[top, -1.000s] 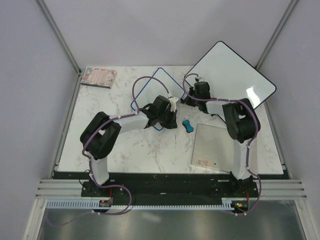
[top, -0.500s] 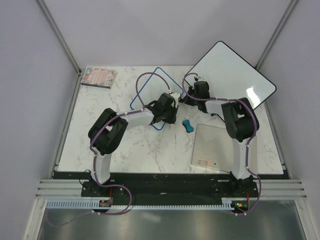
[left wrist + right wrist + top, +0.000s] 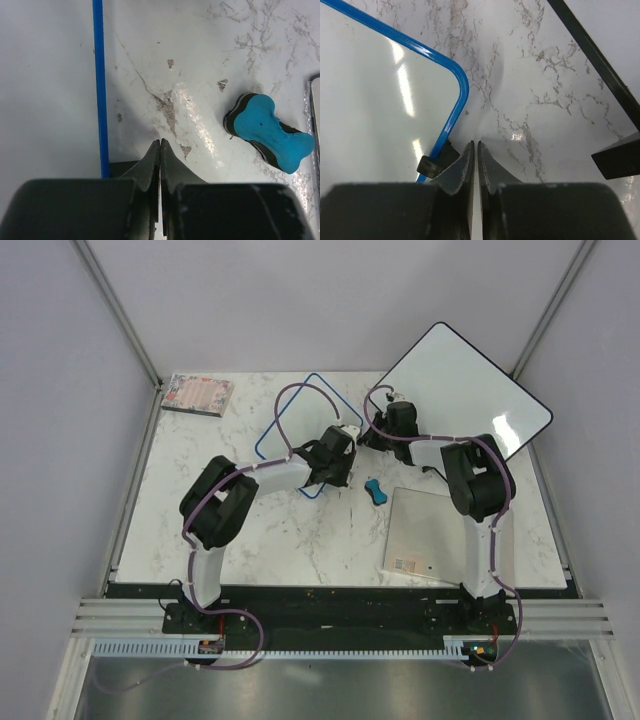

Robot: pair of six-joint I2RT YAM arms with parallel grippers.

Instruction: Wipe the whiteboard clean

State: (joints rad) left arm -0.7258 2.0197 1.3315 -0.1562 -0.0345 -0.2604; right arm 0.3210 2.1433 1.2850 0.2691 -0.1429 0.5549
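- The marble worktop (image 3: 300,540) carries everything, with both arms reaching over its middle.
- A large black-framed whiteboard (image 3: 460,380) sits tilted at the far right corner. Part of it reaches past the worktop's edge, and its dark frame (image 3: 590,50) crosses the right wrist view.
- The whiteboard (image 3: 300,415), thin blue frame and rounded corners, lies flat on the far middle of the worktop, turned at an angle, left of the black-framed one. Its face (image 3: 45,75) looks white and glossy in both wrist views.
- A flat beige sheet (image 3: 430,530) lies near the right arm, with a barcode label (image 3: 405,565) at its near left corner.
- A small patterned book (image 3: 197,393) lies at the far left corner, well apart from the rest.
- The left pincer (image 3: 160,145) has its jaws pressed together on nothing. Its tips are over bare marble just beside the whiteboard's blue edge.
- The right pincer (image 3: 476,147) is likewise closed and empty. Its tips are just beside a rounded corner of the whiteboard and a small black foot (image 3: 430,164).
- A blue bone-shaped eraser (image 3: 375,490) with a dark underside lies on the worktop between the whiteboard and the beige sheet, apart from both pincers.
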